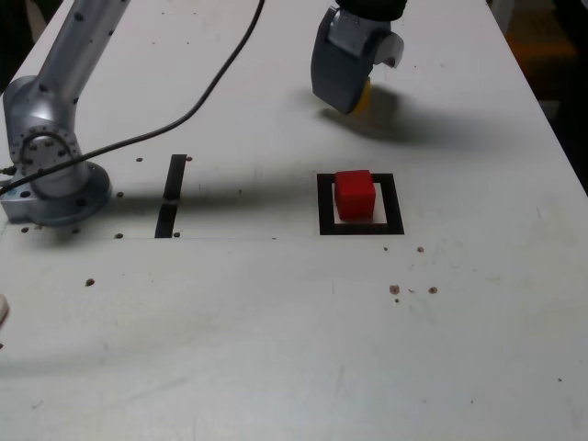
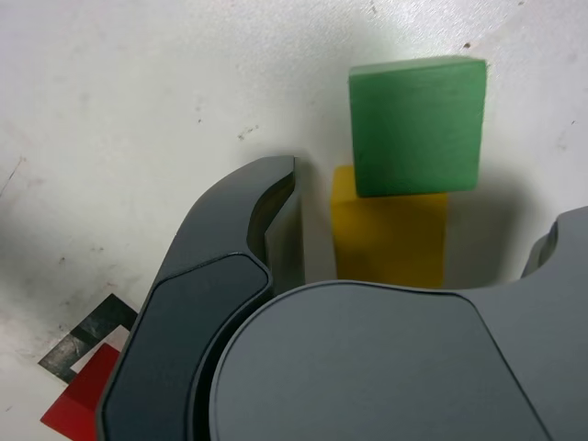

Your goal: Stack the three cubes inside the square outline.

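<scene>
Because the claw (image 2: 424,211) stands spread with the yellow block (image 2: 390,241) between its fingers, closing crookedly could nudge the green block (image 2: 418,129) overlapping it in view. Over in the black square (image 1: 327,206), the red block (image 1: 355,195) could topple if bumped.

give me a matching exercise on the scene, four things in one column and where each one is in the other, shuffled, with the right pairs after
Things
1. red cube
2. green cube
3. square outline
4. two short black strips

Places
A. around the red cube
B. between the arm's base and the square outline, in the exterior view
C. inside the square outline
D. against the yellow cube, in the wrist view

Right pairs: 1-C, 2-D, 3-A, 4-B
</scene>
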{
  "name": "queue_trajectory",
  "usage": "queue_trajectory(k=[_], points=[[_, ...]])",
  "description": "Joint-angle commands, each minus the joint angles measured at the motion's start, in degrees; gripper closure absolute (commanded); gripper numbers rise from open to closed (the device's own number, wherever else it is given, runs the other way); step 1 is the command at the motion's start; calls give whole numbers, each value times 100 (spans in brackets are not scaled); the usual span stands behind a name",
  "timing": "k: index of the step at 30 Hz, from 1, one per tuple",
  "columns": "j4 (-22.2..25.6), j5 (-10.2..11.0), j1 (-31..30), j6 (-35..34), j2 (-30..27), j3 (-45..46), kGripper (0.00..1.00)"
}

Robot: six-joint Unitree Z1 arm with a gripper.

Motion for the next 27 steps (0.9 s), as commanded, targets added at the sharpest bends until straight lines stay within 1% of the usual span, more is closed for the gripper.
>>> queue_trajectory(k=[1, 6, 8, 11, 19, 22, 25, 27], points=[[76, -4, 26, 7, 58, -85, 13], [249, 2, 35, 7, 147, -215, 26], [303, -4, 35, 7, 185, -257, 33], [334, -25, 39, 11, 216, -289, 36], [351, -152, 41, 79, 245, -321, 38], [370, -96, 44, 176, 284, -377, 42], [425, -19, 44, 342, 327, -459, 50], [473, -25, 44, 435, 334, -497, 52]])
